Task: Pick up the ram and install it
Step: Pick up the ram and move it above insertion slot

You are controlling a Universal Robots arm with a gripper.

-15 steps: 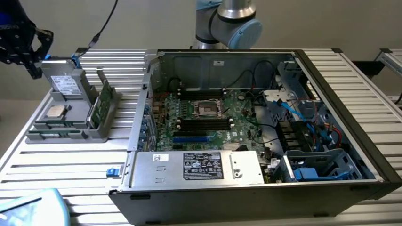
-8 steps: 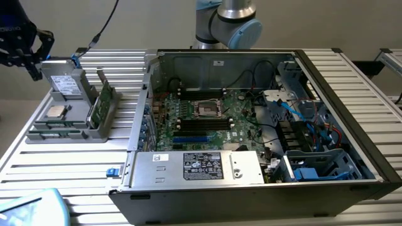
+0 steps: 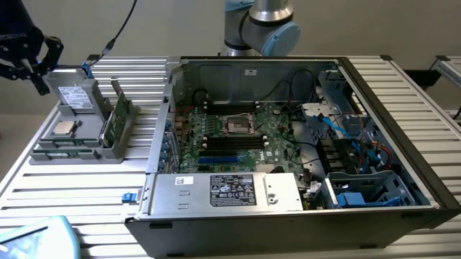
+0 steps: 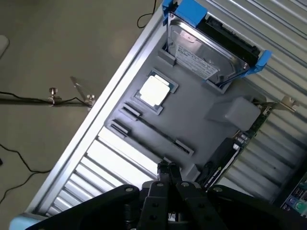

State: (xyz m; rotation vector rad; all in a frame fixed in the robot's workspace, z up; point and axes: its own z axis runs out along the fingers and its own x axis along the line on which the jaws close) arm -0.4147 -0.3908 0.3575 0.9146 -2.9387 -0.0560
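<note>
Operator: Gripper (image 4: 169, 167) hangs near the gray holder (image 4: 192, 110), fingers pressed together, holding nothing. The ram (image 3: 65, 155) sits in a slot on the holder, near the processor (image 4: 153, 91).

Technician: Risk is a descent with fingers that narrow; they could strike the stick's edge. The taller green card (image 3: 115, 121) stands close, so a drifting arm might snag it instead. A tilted stick could jam in the computer (image 3: 216, 75).

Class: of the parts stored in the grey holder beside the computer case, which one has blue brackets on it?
The silver hard drive: blue brackets clasp both ends. The square processor chip and green expansion card have none.
</note>
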